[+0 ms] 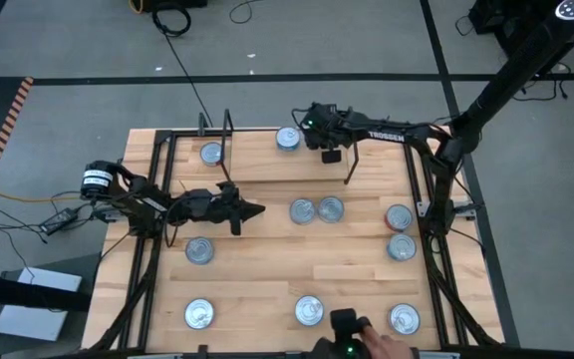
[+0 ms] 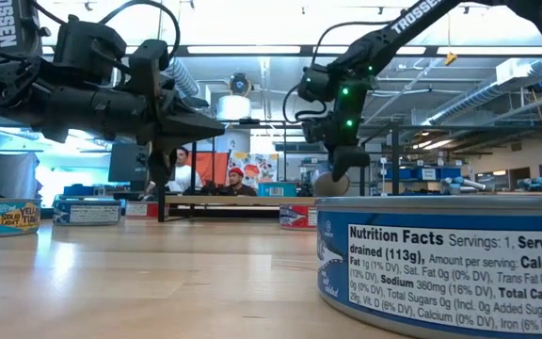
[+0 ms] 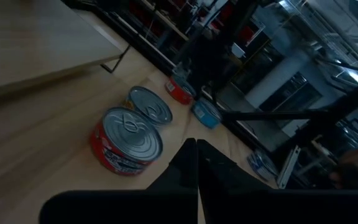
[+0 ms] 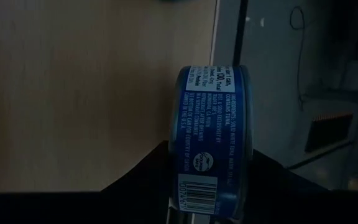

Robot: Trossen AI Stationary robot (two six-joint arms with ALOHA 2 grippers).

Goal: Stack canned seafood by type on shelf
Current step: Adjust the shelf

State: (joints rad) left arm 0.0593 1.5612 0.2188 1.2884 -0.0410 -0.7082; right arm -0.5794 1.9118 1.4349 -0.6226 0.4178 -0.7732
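Note:
The shelf (image 1: 267,165) is a light-wood board between black wire end frames at the table's far side. One tin lies flat on it (image 1: 210,154) (image 1: 288,139). My right gripper (image 1: 329,150) (image 4: 210,155) hangs over the shelf's right part, shut on a blue tin (image 4: 211,124) (image 2: 331,181). My left gripper (image 1: 255,210) (image 3: 196,149) is shut and touches nothing. It hovers above the table's middle, pointing right at a pair of tins (image 1: 302,210) (image 1: 330,209), the nearer one red-sided (image 3: 126,140). My right gripper comes from above, pointing down, and pinches the blue tin between its two fingers, one on each flat face (image 4: 246,149). The tin stands on edge with its side label (image 4: 207,93) toward the wrist camera. Whether its lower rim touches the board, I cannot tell.
More tins lie flat on the table: a red (image 1: 399,216) and a blue one (image 1: 401,246) at the right edge, one left of middle (image 1: 199,250), three along the near edge (image 1: 199,315) (image 1: 309,310) (image 1: 404,319). A person's hand (image 1: 385,345) rests at the near edge.

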